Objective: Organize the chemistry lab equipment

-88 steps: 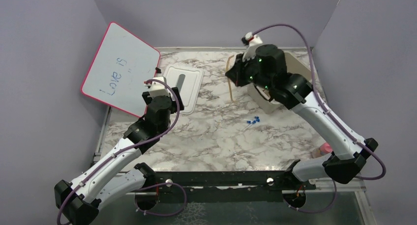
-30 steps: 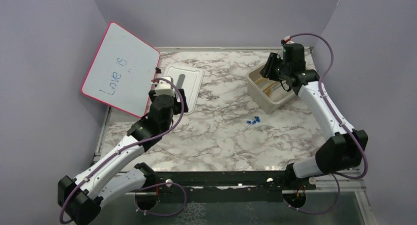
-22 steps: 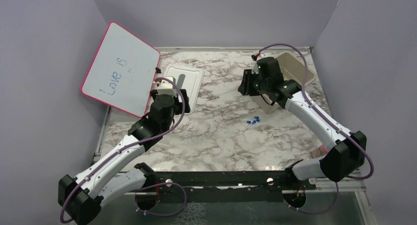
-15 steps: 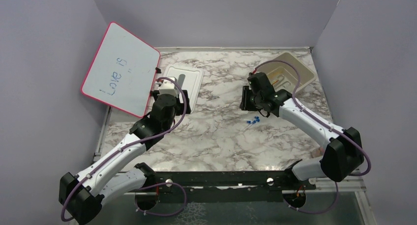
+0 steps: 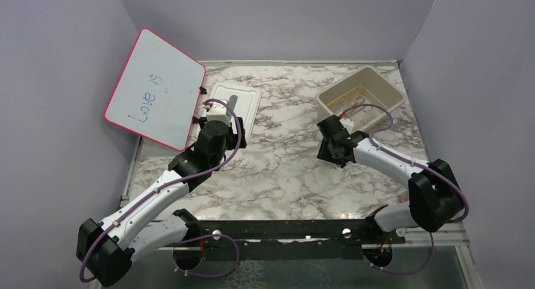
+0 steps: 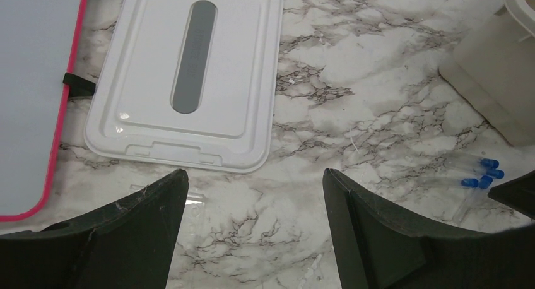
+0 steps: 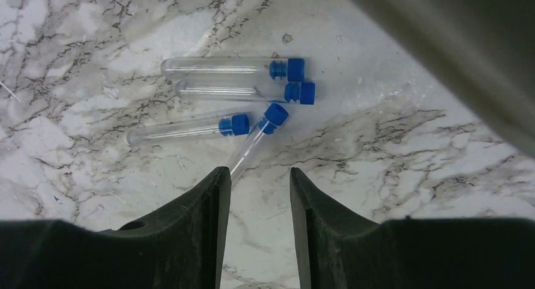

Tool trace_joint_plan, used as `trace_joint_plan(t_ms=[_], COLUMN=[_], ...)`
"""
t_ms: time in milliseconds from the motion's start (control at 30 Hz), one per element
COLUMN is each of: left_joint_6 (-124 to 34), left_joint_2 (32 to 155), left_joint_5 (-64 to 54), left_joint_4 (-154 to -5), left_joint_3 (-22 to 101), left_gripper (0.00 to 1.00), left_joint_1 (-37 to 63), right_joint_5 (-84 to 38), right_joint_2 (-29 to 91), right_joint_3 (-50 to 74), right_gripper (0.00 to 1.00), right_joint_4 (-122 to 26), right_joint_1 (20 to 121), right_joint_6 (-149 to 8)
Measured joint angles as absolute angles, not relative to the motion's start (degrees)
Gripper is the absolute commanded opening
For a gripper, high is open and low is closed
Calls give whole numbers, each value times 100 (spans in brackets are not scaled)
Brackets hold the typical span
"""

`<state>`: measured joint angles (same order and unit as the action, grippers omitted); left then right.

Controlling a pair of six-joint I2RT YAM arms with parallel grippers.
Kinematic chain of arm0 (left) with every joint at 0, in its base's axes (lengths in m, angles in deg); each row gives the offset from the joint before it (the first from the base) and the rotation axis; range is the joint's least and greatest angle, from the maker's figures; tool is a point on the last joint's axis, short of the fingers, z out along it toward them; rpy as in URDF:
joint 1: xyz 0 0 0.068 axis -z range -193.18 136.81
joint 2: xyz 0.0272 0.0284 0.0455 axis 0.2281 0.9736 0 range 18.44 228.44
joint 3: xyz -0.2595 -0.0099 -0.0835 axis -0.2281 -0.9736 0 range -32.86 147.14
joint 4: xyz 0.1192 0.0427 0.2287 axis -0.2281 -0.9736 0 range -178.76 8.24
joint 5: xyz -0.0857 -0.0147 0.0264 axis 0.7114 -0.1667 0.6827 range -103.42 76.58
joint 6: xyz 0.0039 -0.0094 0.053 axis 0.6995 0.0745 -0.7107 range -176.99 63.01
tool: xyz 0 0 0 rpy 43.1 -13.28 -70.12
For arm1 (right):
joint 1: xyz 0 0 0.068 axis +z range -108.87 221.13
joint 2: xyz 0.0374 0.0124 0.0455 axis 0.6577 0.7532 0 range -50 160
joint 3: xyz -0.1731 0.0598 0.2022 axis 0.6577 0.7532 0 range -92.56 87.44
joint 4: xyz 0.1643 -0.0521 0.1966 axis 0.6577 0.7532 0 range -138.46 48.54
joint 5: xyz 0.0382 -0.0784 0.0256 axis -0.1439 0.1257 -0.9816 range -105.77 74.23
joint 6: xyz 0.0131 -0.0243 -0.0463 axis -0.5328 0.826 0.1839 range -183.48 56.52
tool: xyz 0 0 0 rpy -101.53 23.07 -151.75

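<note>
Several clear test tubes with blue caps (image 7: 252,106) lie together on the marble table. My right gripper (image 7: 258,170) hovers just short of them, open by a narrow gap with nothing between the fingers. The bare end of one tube reaches its left fingertip (image 7: 221,175). In the top view the right gripper (image 5: 329,151) hides the tubes. The same tubes (image 6: 479,175) show at the right of the left wrist view. My left gripper (image 6: 253,175) hangs wide open and empty over bare marble, just near of the white lid (image 6: 189,81). A thin yellowish stick (image 5: 349,101) lies in the beige bin (image 5: 385,87).
The pink-framed whiteboard (image 5: 154,90) leans at the back left, beside the white lid (image 5: 235,109). The beige bin's wall (image 7: 454,43) stands close on the right of the tubes. Purple walls close off the left, back and right sides.
My right arm has swung from over the beige bin toward the near side and lowered over the blue-capped tubes. The left arm has barely shifted.
</note>
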<state>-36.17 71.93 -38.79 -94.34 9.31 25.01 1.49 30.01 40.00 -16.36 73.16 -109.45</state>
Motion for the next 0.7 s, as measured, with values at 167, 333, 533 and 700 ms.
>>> trace_joint_plan(t_ms=[167, 333, 533, 700], left_joint_6=[-3617, -3617, -3620, -3620], left_joint_2=[7202, 7202, 7202, 7204], left_joint_5=[-3844, -3839, -3837, -3837], left_joint_4=[-9434, -9434, -9434, -9434], left_joint_3=[931, 931, 931, 931], left_gripper=[81, 81, 81, 81], left_joint_1=[2501, 2501, 2501, 2501], right_joint_5=[118, 162, 267, 289], right_joint_2=[3313, 3484, 3549, 3549], right_joint_3=[4000, 3939, 3906, 3906], right_gripper=[46, 45, 35, 37], right_joint_4=[-1986, -2194, -2200, -2200], right_joint_1=[7316, 7316, 7316, 7316], right_joint_6=[-11061, -11157, -11278, -11264])
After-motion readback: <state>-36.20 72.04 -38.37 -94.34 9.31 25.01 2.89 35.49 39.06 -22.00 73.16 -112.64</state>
